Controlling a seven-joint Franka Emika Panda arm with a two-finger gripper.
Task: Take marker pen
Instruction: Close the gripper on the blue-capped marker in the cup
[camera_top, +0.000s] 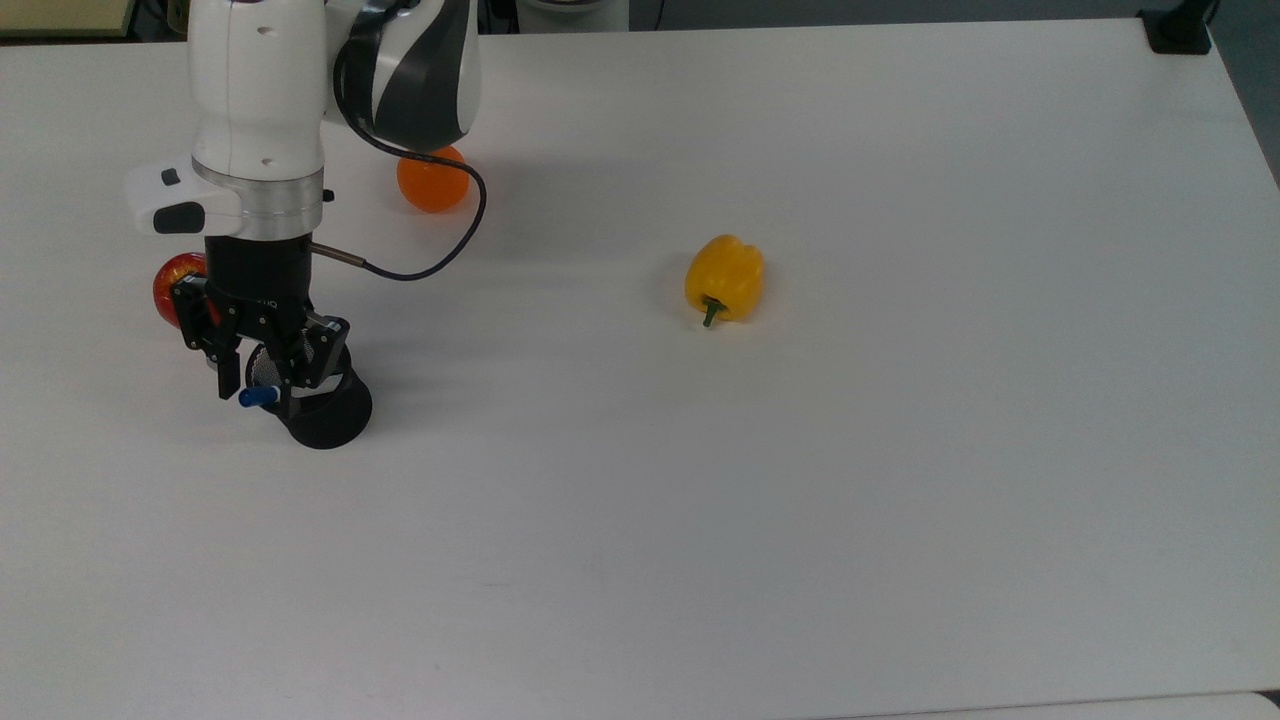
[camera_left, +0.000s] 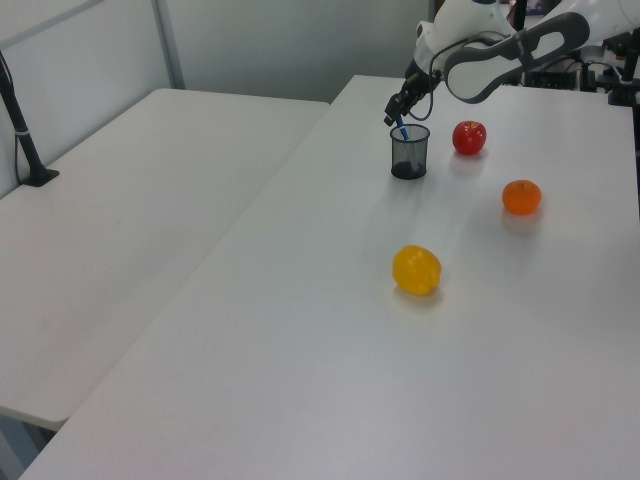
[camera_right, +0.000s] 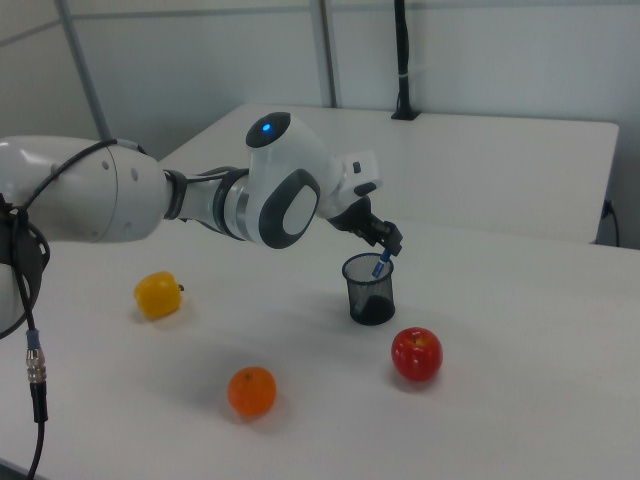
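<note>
I work in what looks like a lab or test room. My white arm (camera_right: 150, 200) reaches over a large plain white table (camera_top: 800, 500), with a second white table (camera_left: 130, 200) just beside it. Pale partition walls (camera_right: 480, 50) with metal posts close the space in. A black pole (camera_right: 402, 60) is clamped at a table's edge, and equipment with cables (camera_left: 560, 60) crowds the left view's far corner.
</note>
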